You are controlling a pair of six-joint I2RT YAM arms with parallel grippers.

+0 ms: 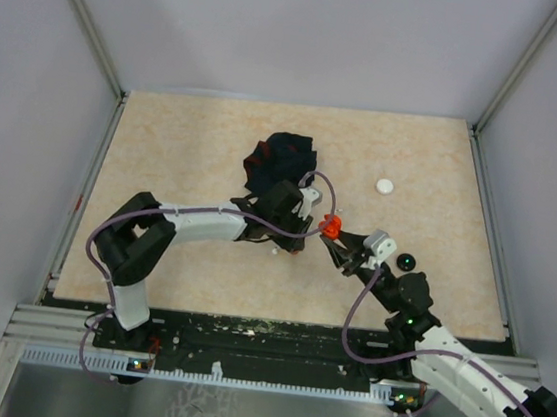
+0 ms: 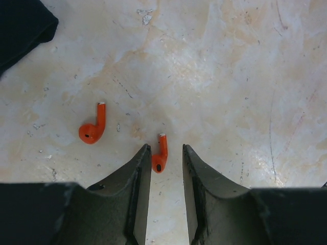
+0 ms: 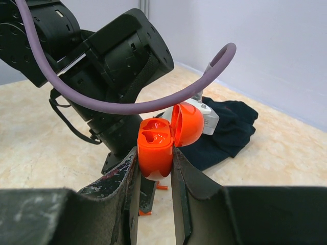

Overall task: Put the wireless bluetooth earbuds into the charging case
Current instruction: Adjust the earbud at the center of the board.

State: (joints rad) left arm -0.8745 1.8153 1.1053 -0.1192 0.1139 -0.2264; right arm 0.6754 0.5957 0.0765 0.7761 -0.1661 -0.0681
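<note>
Left gripper (image 2: 166,149) stands narrow around 1 light, slippery earbud (image 2: 159,162); I would pinch its stem; right gripper (image 3: 154,152) clamps the charging case (image 3: 156,140).

The top camera looks down from above and behind the arm bases, taking in the whole desk (image 1: 164,155). The left wrist camera faces straight down, close over the desk, past the left hand (image 2: 166,148) to two earbuds (image 2: 92,130). The right wrist camera looks level across the desk past the right hand (image 3: 154,152) and charging case (image 3: 156,138), sharing the left arm (image 3: 102,61) and dark cloth (image 3: 230,130) with the top view.
</note>
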